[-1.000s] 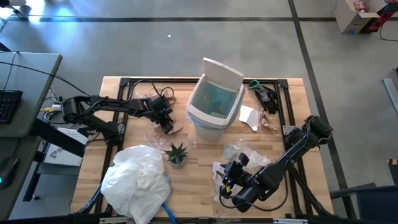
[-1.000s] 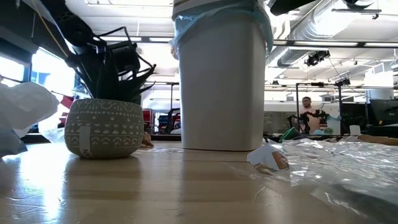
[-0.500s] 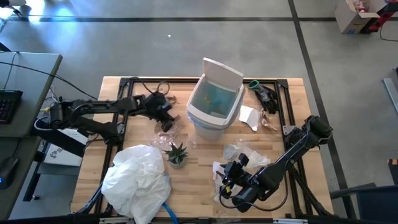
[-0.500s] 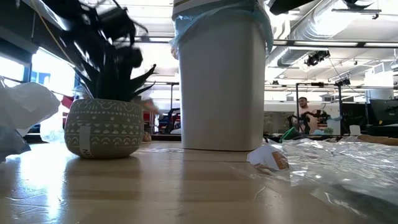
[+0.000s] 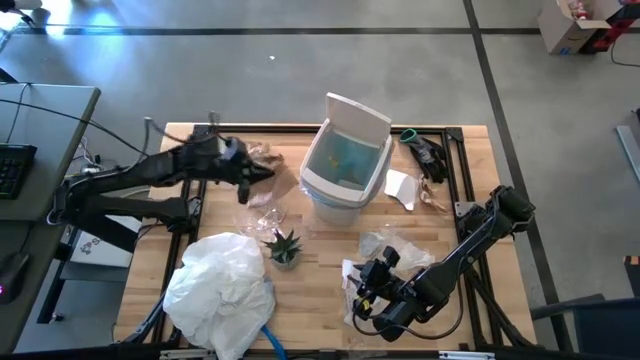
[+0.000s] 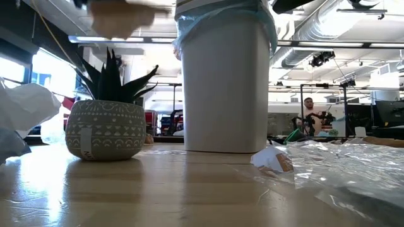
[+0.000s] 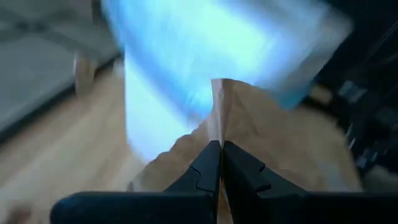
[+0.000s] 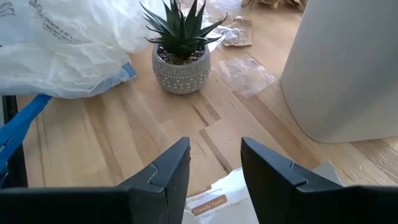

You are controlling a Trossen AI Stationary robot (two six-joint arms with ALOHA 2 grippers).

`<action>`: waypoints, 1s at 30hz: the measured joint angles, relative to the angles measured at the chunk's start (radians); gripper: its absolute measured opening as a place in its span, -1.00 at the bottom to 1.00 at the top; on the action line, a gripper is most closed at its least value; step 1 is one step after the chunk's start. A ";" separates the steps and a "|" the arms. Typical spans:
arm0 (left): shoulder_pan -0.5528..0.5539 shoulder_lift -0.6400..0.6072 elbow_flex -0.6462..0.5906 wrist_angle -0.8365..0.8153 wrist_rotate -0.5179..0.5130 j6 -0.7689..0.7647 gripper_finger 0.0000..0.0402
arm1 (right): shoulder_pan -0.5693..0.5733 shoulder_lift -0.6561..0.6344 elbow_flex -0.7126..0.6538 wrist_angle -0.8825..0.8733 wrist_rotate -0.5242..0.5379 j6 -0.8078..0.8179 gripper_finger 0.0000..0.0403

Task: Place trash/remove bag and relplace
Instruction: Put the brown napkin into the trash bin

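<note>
The white bin (image 5: 345,165) stands at the table's far middle, lid flipped up, with the light-blue bag (image 5: 345,155) lining it. My left gripper (image 5: 250,172) hovers high to the bin's left, shut on a crumpled brown paper piece of trash (image 5: 263,155), which shows blurred at the top of the low view (image 6: 126,16). My right gripper (image 5: 362,298) waits open near the front right, above a white paper scrap (image 8: 208,202). A clear wrapper (image 5: 262,215) lies flat on the table under the left arm. My left gripper pinches the brown paper at a raised fold (image 7: 219,127) between its two shut fingers. The fingers come from the table's left, slanting slightly down toward the bin. The paper is lifted clear of the table and spreads out on both sides of the fingers.
A small potted plant (image 5: 284,246) stands in front of the bin. A large white plastic bag (image 5: 220,285) fills the front left. White paper (image 5: 400,187), brown paper (image 5: 433,197) and clear plastic (image 5: 395,245) lie right of the bin. Dark items (image 5: 425,150) sit at the far right.
My left gripper has risen well off the table with the brown paper, moving toward the far edge, and has tipped up from pointing steeply down to nearly level. The paper is now lifted clear. The clear wrapper stayed on the table.
</note>
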 joint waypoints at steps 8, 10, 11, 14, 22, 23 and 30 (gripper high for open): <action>-0.035 0.040 0.082 0.332 -0.016 0.036 -1.00 | 0.000 0.000 0.000 0.005 0.007 -0.003 -0.36; -0.035 0.098 0.121 0.373 -0.012 0.058 -1.00 | 0.000 0.000 0.000 0.009 0.024 -0.003 -0.36; -0.035 0.132 0.145 0.393 -0.006 0.069 -1.00 | 0.000 0.000 0.000 0.014 0.029 -0.003 -0.36; -0.035 0.247 0.225 0.443 0.016 0.101 -1.00 | 0.000 0.000 0.000 0.024 0.047 -0.008 -0.36; -0.031 0.539 0.457 0.469 0.049 0.189 -1.00 | 0.001 0.000 0.000 0.067 0.097 -0.030 -0.36; -0.031 0.565 0.477 0.468 0.048 0.200 -1.00 | 0.001 0.000 0.000 0.069 0.097 -0.030 -0.36; -0.031 0.700 0.550 0.471 -0.006 0.275 -1.00 | 0.023 0.000 0.000 0.073 0.124 -0.029 -0.36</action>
